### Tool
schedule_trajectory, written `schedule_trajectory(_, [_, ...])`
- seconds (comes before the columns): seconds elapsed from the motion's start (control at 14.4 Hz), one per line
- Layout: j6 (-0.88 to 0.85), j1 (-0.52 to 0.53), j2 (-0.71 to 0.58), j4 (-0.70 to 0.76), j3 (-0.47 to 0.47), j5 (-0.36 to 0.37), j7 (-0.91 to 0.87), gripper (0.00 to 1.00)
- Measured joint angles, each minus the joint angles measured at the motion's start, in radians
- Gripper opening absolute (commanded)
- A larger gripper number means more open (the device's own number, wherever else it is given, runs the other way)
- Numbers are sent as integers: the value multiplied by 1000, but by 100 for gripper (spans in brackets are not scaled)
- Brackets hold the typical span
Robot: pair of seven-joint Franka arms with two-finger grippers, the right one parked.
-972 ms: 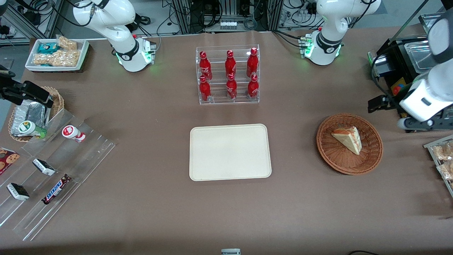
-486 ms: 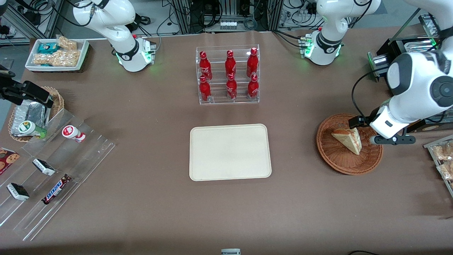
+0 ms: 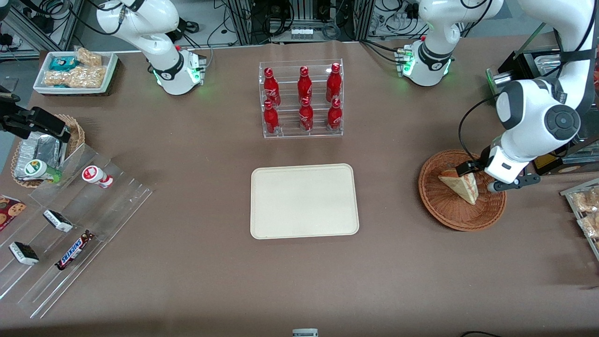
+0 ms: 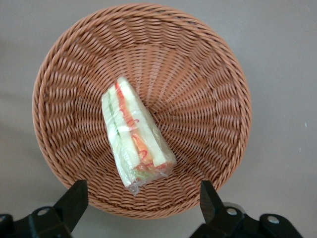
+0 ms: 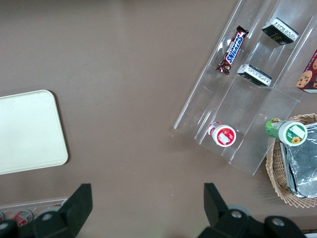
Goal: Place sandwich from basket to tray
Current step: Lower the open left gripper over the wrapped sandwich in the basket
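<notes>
In the basket, sandwich: the sandwich (image 4: pixel 135 139) lies flat on the weave of the basket (image 4: pixel 213 74), off the middle, its striped cut edge facing up at the wrist camera; nothing holds it.
Above it, gripper: the gripper (image 3: pixel 477 177) hangs over the basket's side toward the working arm's end of the table; the wrist view shows both fingers (image 4: pixel 73 201) spread wide, apart from the wrap and standing either side of the wedge's thick end.
Nearer the table's middle, tray: the tray (image 3: pixel 304 201) sits bare and well apart from the basket, with open brown cloth between.
Farthest from the front camera, bystanders: a clear rack of red bottles (image 3: pixel 302 99) stands past the tray, not in the straight path from basket to tray.
Done so far: by my reading only the approach; the gripper is lined up over the sandwich.
Left to do: descend, close on the wedge, lift it over the rim, carry it to the tray, release. That is nearly the whole job.
Hidden or unclear: in the front view the wrist covers part of the basket rim and the gripper reads as a dark shape; how high the fingers stand above the sandwich cannot be told; the wrist view cuts off the finger bases.
</notes>
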Motion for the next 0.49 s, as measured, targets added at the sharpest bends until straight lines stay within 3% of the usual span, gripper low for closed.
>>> schedule_trajectory(0.49, [49,22,6,-33,3,-1,-445,100])
